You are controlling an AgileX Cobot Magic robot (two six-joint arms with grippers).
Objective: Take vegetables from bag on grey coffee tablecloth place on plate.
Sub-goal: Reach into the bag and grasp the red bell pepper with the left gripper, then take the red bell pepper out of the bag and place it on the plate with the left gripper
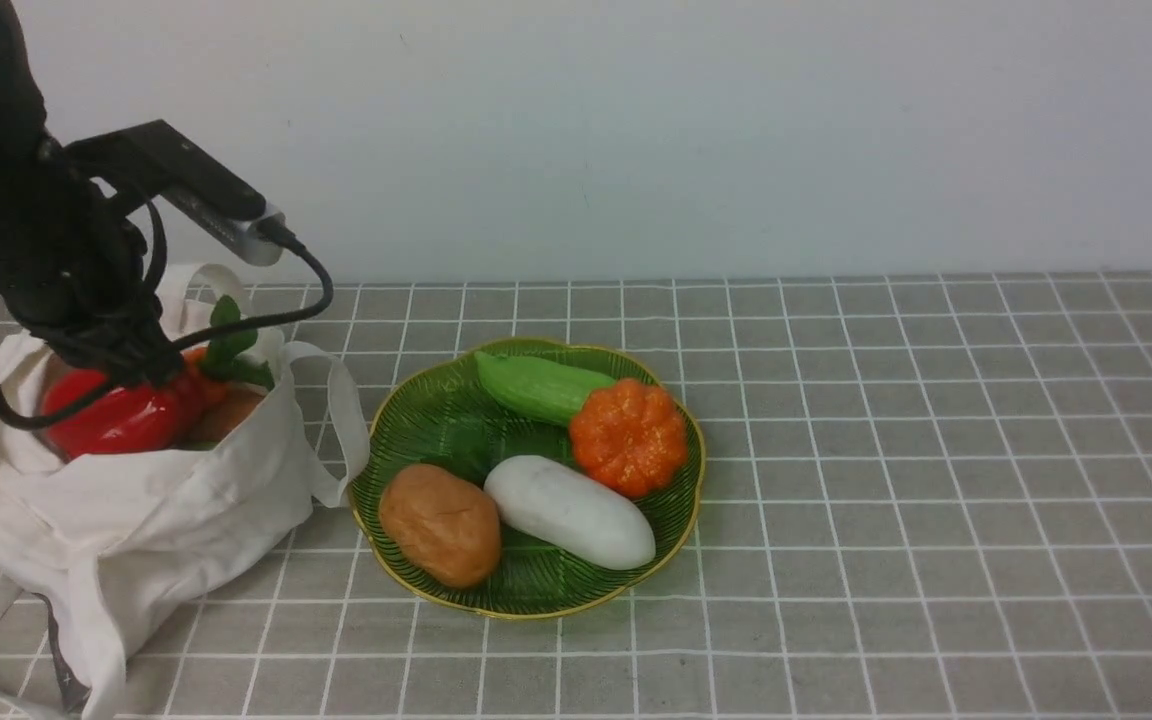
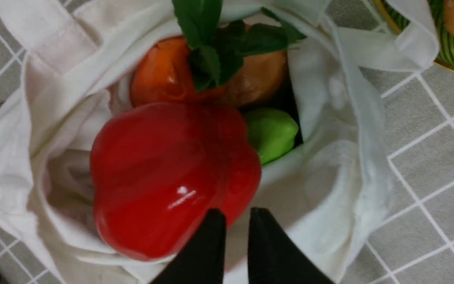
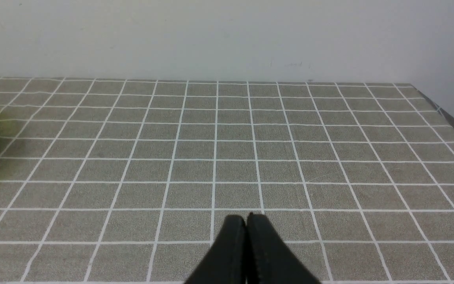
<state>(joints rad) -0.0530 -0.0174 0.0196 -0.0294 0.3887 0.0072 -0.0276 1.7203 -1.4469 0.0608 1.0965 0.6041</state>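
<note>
The off-white bag [image 1: 136,520] stands at the left on the grey grid tablecloth [image 1: 936,450]. My left gripper [image 1: 161,375] is in the bag's mouth. In the left wrist view its jaws [image 2: 237,215] stand nearly together, opening beside the glossy red bell pepper [image 2: 164,173], which sits high at the bag's rim [image 1: 116,415]. An orange vegetable with green leaves [image 2: 164,75], a brownish one [image 2: 258,79] and a green one [image 2: 272,132] lie deeper in the bag [image 2: 329,165]. My right gripper [image 3: 246,217] is shut and empty over bare cloth.
The green plate [image 1: 436,420] lies right of the bag, touching a strap. It holds a green gourd [image 1: 541,385], an orange pumpkin [image 1: 629,437], a white radish [image 1: 568,510] and a brown potato [image 1: 440,523]. A wall runs along the back.
</note>
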